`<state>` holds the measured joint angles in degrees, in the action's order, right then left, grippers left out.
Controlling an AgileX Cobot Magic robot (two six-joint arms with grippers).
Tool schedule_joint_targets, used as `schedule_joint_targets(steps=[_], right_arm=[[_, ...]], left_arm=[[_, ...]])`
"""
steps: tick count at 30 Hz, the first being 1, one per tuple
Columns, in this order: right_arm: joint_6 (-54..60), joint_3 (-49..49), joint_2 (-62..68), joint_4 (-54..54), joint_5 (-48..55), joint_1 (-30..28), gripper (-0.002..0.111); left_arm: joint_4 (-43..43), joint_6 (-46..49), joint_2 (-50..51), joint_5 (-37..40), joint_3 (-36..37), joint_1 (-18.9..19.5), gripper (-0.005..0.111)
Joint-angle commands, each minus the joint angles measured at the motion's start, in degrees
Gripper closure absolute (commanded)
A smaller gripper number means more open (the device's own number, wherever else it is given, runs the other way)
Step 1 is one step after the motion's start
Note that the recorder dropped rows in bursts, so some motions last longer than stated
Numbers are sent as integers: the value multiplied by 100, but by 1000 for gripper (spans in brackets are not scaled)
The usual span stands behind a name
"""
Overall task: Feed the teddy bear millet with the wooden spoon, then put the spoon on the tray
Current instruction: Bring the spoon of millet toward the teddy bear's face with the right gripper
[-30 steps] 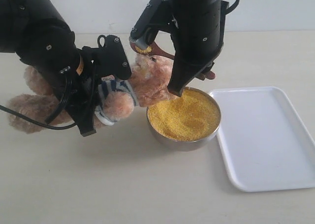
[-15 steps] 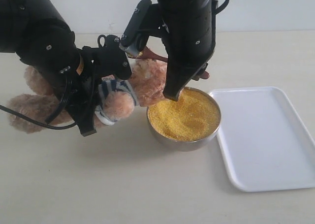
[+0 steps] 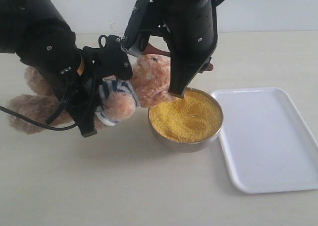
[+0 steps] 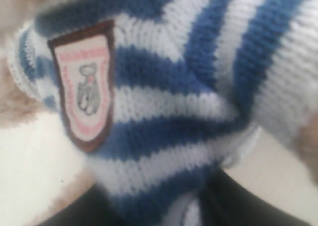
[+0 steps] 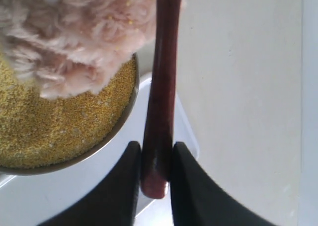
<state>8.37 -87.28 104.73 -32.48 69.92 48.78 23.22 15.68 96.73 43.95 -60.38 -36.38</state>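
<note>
The teddy bear leans with its face toward the steel bowl of millet. Its striped shirt with the badge fills the left wrist view. My left gripper is shut on the bear's body, the shirt bunched between the dark fingers. My right gripper is shut on the end of the wooden spoon, held above the bowl's rim. The handle runs up past the bear's fluffy head; the spoon's oval bowl is hidden. A few grains cling to the fur. The white tray lies right of the bowl.
The right arm's bulky black wrist hangs over the bear's head and the bowl's far rim. The bear's legs stretch left behind the left arm. A black cable trails over the tabletop at left.
The right arm has slightly turned the spoon's millet-filled bowl at the bear's face, where it is now hidden. The left arm and the bear have hardly moved.
</note>
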Motion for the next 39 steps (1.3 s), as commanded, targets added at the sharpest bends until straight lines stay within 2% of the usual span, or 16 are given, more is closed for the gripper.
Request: schedule_joint_targets(steps=[1,33,39], right_arm=[[-8,69,-18,-161,4,34,109],[393,151,-18,-759,4,52,109],[417,151,-18,-1187,4,318,109]], left_arm=[[82,-111,-16,-86,-50,-18,103],[181,-282,-16,-75,-50,-18,103],[181,-282,-16,-75,-50,-18,103]])
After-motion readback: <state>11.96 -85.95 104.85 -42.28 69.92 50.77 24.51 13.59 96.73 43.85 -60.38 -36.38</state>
